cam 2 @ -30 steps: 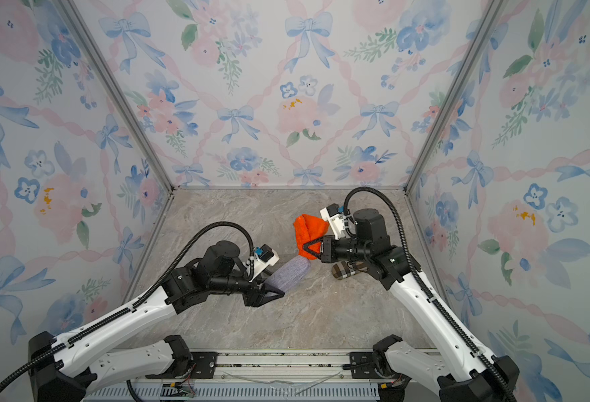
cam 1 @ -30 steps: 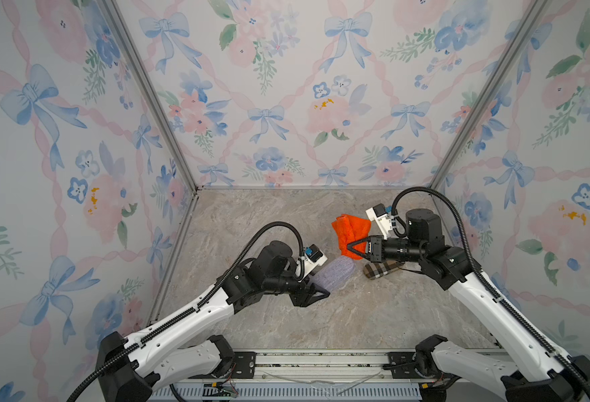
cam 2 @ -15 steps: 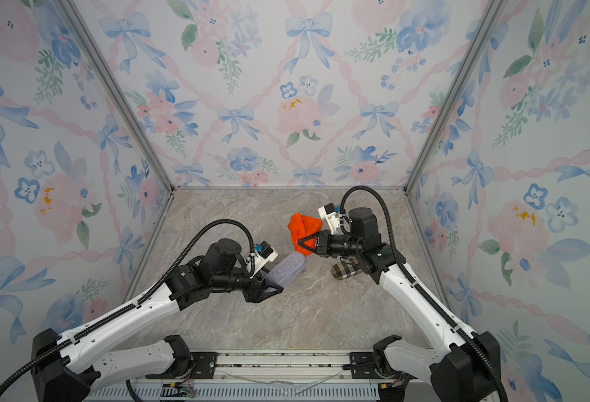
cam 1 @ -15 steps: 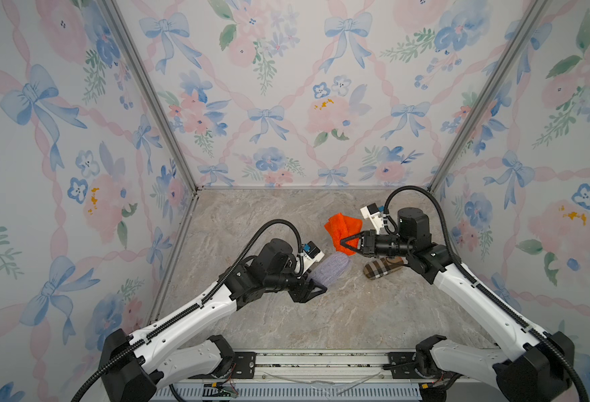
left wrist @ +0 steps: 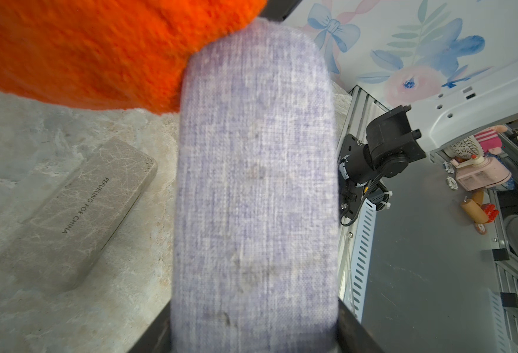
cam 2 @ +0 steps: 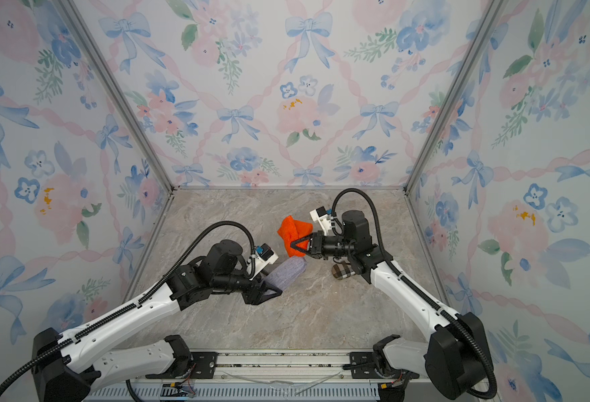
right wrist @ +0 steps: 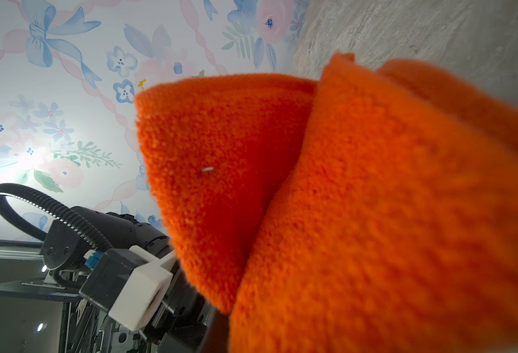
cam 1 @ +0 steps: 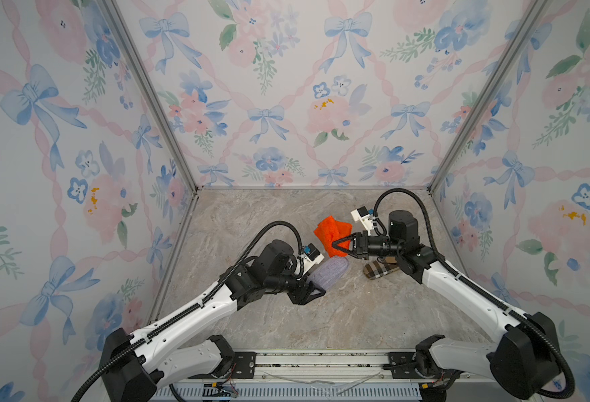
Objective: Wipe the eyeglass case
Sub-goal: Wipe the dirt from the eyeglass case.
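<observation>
The eyeglass case (cam 1: 332, 271) (cam 2: 288, 271) is a lavender woven-fabric case, held off the marble table. My left gripper (cam 1: 316, 291) (cam 2: 272, 290) is shut on its near end. In the left wrist view the case (left wrist: 254, 183) runs straight out from between the dark fingers (left wrist: 154, 333). An orange cloth (cam 1: 330, 231) (cam 2: 293, 229) hangs from my right gripper (cam 1: 333, 243) (cam 2: 292, 243), which is shut on it. The cloth (left wrist: 83, 52) touches the case's far end. The cloth (right wrist: 343, 198) fills the right wrist view and hides those fingertips.
A plaid case (cam 1: 377, 269) (cam 2: 342, 270) lies on the table under my right forearm. A grey marbled case (left wrist: 74, 220) printed "REFUELING FOR CHINA" lies flat on the table beside the held one. Patterned walls close in three sides.
My right gripper has carried the orange cloth leftward, up to the far end of the lavender case. The left gripper and the case have shifted only slightly.
</observation>
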{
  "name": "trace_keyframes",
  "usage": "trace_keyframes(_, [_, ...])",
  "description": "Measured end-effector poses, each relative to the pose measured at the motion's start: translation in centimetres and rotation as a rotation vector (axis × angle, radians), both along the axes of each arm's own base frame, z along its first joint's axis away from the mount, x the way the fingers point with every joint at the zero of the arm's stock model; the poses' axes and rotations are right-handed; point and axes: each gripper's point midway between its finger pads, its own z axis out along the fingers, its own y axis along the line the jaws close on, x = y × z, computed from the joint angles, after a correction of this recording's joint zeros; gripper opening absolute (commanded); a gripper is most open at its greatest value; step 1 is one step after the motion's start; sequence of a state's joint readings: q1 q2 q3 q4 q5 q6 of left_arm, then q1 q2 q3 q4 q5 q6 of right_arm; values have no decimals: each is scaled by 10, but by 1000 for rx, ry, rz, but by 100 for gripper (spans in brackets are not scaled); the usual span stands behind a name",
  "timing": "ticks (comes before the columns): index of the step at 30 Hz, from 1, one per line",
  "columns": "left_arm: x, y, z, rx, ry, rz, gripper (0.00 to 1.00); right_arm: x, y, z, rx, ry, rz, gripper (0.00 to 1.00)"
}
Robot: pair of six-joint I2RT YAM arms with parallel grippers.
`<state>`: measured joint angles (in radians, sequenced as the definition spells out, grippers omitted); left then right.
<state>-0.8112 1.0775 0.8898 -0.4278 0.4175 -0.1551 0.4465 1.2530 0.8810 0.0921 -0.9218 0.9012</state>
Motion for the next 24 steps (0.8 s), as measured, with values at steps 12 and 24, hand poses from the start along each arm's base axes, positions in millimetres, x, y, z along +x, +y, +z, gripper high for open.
trace_keyframes(12, [-1,7,0,1,-70,-6,28,-12,-10,-4,-3,35,12,0])
trace_keyframes(24, [41,30,10,-28,-141,198,27,-42,-41,7,-4,52,-12,0])
